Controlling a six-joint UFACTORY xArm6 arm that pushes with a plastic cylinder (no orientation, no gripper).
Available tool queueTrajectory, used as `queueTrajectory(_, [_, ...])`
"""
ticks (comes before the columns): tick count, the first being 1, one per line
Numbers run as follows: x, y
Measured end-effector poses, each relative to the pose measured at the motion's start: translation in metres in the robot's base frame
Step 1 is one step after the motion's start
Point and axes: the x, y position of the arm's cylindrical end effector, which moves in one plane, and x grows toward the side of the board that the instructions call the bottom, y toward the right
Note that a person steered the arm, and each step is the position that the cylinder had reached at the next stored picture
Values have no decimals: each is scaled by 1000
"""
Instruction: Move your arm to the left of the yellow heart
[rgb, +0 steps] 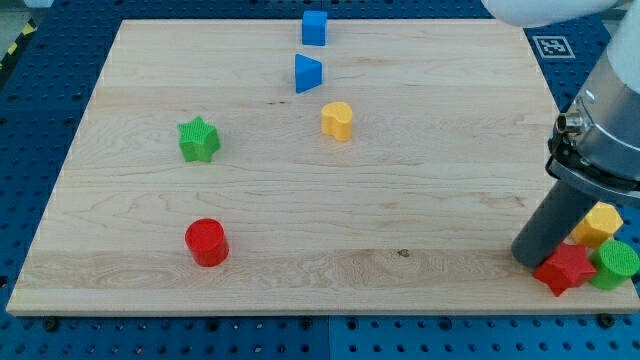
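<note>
my tip (527, 258) at board's (120, 250) right bottom corner, no claw on rod so nothing pinched, red star (565, 268), green cylinder (615, 264), yellow block (599, 224) just right of it, yellow heart (338, 120) far up-left, below blue triangle (307, 74)

Two blue blocks (314, 28) (307, 74), two yellow (337, 120) (597, 224), two green (198, 139) (615, 264), two red (207, 242) (565, 268)

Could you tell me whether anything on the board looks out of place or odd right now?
Three blocks crowd the board's bottom right corner: a red star, a green cylinder and a yellow block. The green one stands close to the edge. My tip sits just left of them.
</note>
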Motion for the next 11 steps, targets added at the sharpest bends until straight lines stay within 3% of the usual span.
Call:
queueTrajectory(2, [-2,7])
queueTrajectory(4, [-64,-67])
queueTrajectory(6, [-92,-140])
queueTrajectory(9, [-172,-231])
queueTrajectory(11, [-200,-220])
